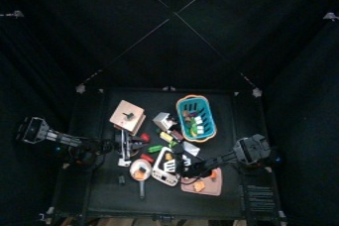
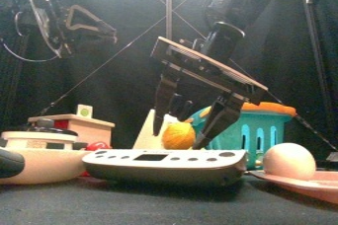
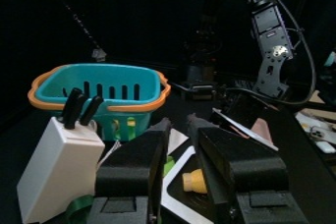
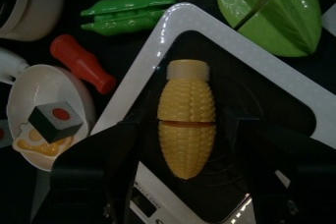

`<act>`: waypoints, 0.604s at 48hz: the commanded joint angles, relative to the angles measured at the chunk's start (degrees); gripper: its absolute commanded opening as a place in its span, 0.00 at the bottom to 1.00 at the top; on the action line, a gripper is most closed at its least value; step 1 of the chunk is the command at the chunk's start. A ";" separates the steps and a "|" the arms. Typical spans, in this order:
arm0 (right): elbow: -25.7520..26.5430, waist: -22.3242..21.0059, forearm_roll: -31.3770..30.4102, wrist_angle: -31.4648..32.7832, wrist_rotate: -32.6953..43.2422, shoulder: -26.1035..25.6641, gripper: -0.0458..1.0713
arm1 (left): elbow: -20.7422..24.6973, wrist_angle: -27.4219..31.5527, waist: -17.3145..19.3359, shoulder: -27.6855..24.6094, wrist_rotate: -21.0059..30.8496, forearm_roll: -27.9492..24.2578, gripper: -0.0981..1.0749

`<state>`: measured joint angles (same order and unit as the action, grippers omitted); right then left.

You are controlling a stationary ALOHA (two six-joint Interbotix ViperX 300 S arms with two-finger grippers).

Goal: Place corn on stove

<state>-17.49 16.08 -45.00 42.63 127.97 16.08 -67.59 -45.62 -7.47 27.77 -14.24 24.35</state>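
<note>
The corn (image 4: 187, 120), a yellow cob with a tan tip, lies lengthwise on the black top of the white-rimmed stove (image 4: 262, 81). My right gripper (image 4: 197, 144) hangs just over it, open, one jaw on each side of the cob, not touching it. From the front the corn (image 2: 176, 135) shows between the spread jaws of the right gripper (image 2: 196, 120), above the flat grey stove (image 2: 165, 165). My left gripper (image 3: 182, 164) is raised at the table's left with its jaws partly open and nothing between them; from above the left arm (image 1: 59, 138) sits well away from the stove.
A teal basket (image 2: 260, 130) stands behind the stove on the right. Around the stove lie a green pea pod, a halved green vegetable (image 4: 276, 7), a red toy (image 4: 85, 61) and a small white dish (image 4: 46, 120). An egg (image 2: 291, 160) sits at front right, a white knife block (image 3: 66, 159) beside the basket.
</note>
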 commanded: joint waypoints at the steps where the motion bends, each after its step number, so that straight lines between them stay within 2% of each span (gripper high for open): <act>1: 1.49 0.18 -0.26 0.44 -0.35 -1.58 0.88 | 0.88 -0.18 -0.09 0.09 0.00 0.09 0.65; 29: 1.49 1.49 0.26 2.37 -0.70 -2.46 0.88 | 0.79 -0.18 -0.09 0.18 0.00 0.09 0.65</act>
<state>-17.23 17.40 -44.56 44.21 127.35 16.08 -67.59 -45.62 -7.47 27.77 -14.24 24.43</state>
